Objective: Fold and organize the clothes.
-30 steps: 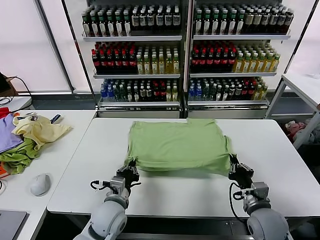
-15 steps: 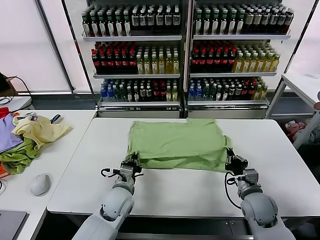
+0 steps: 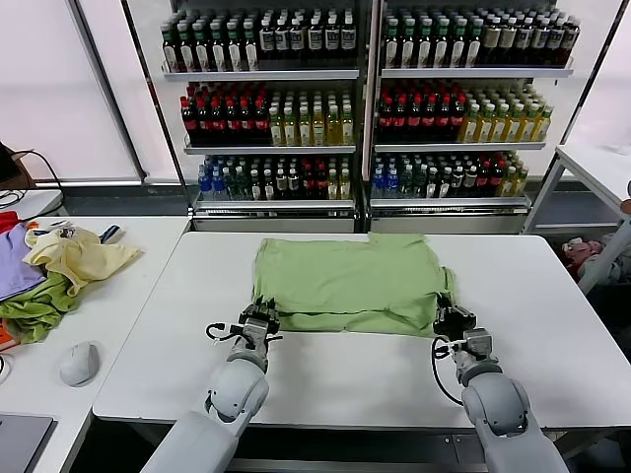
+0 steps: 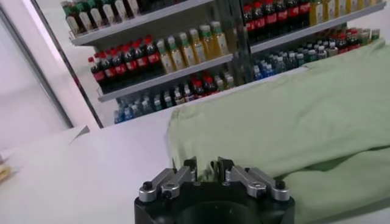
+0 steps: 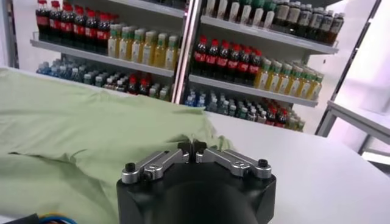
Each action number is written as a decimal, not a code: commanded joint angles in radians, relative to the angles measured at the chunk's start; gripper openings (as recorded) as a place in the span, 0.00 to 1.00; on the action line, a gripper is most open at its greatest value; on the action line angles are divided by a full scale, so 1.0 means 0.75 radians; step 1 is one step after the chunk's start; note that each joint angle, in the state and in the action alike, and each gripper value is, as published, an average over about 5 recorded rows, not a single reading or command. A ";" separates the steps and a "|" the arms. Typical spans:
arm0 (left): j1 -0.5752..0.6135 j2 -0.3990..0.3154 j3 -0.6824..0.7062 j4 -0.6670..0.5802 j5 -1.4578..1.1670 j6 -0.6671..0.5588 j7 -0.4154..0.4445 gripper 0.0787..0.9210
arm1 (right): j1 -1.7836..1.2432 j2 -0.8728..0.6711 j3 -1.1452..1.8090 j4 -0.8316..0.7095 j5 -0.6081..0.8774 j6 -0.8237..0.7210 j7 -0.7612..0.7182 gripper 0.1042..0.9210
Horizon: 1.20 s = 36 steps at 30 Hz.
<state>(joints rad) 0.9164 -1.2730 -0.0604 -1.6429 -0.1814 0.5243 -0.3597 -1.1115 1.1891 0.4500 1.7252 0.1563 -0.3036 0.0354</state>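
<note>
Landmark is the white table (image 3: 375, 379). The light green shirt (image 3: 350, 281) lies folded flat on the table's far half, centred, with a doubled layer along its near edge. The left gripper (image 3: 260, 317) sits at the shirt's near left corner; the left wrist view shows its fingers (image 4: 191, 168) a narrow gap apart, just at the cloth edge, nothing clearly pinched. The right gripper (image 3: 453, 320) sits at the near right corner; in the right wrist view its fingertips (image 5: 184, 148) look almost touching, and I cannot tell if cloth is caught between them. Containers: behind the table stand glass-front drink coolers (image 3: 370, 108), shelves packed with rows of bottles (image 3: 266, 118), red, yellow, green and blue labels. On a side table (image 3: 108, 296) left of the white table lies a heap of clothes, a pale yellow garment (image 3: 79, 256) on top of darker olive cloth (image 3: 35, 310), with a grey mouse (image 3: 79, 363) nearer the robot. Another white table (image 3: 596, 168) stands to the far right.
</note>
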 commanded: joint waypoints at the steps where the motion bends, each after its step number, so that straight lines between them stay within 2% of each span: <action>1: 0.097 0.017 -0.051 -0.110 0.010 -0.003 -0.001 0.47 | -0.077 -0.001 0.043 0.062 -0.019 0.026 -0.008 0.30; 6: 0.187 0.041 -0.103 -0.171 -0.020 -0.021 -0.002 0.65 | -0.144 -0.008 0.105 0.112 0.004 0.041 0.016 0.48; 12: 0.159 0.056 -0.125 -0.100 -0.117 -0.017 -0.005 0.84 | -0.152 0.008 0.123 0.086 0.064 -0.005 0.045 0.69; 17: 0.114 0.051 -0.114 -0.044 -0.125 -0.017 -0.003 0.88 | -0.142 0.020 0.110 0.041 0.083 -0.075 0.057 0.84; 19: 0.100 0.051 -0.107 -0.030 -0.131 -0.015 -0.002 0.88 | -0.140 0.020 0.100 0.029 0.091 -0.099 0.057 0.87; 21: 0.088 0.050 -0.100 -0.019 -0.141 -0.013 -0.001 0.88 | -0.136 0.018 0.086 0.018 0.104 -0.115 0.055 0.86; 24: 0.074 0.050 -0.091 -0.008 -0.161 -0.006 0.001 0.82 | -0.129 0.017 0.068 0.007 0.122 -0.131 0.052 0.79; 36: 0.068 0.052 -0.079 -0.005 -0.268 0.041 0.007 0.41 | -0.121 0.008 0.040 -0.012 0.139 -0.116 0.021 0.37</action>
<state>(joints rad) 0.9688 -1.2364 -0.1193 -1.6548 -0.3275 0.5372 -0.3549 -1.1970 1.1932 0.4851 1.7236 0.2520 -0.3756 0.0521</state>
